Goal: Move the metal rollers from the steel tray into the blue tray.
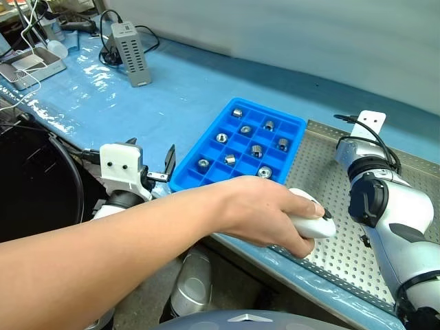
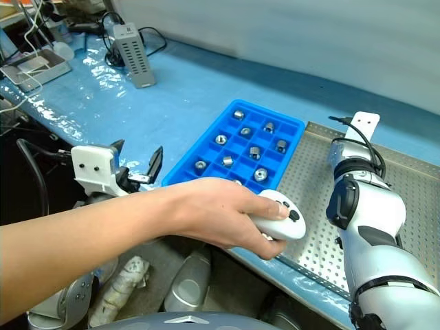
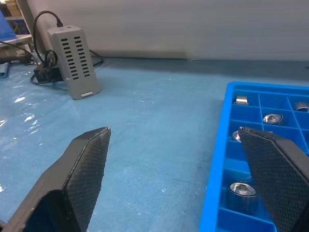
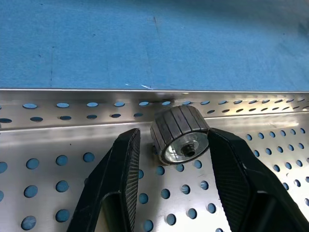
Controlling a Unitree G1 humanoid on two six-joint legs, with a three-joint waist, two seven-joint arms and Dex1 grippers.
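On the steel tray (image 4: 58,140), roller (image 4: 181,133) lies sideways between parted right end effector (image 4: 174,150).

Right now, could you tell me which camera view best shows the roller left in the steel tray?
The right wrist view: the metal roller lies on the steel tray by its rim, between the right gripper fingers. In the eye views, the right arm covers that spot.
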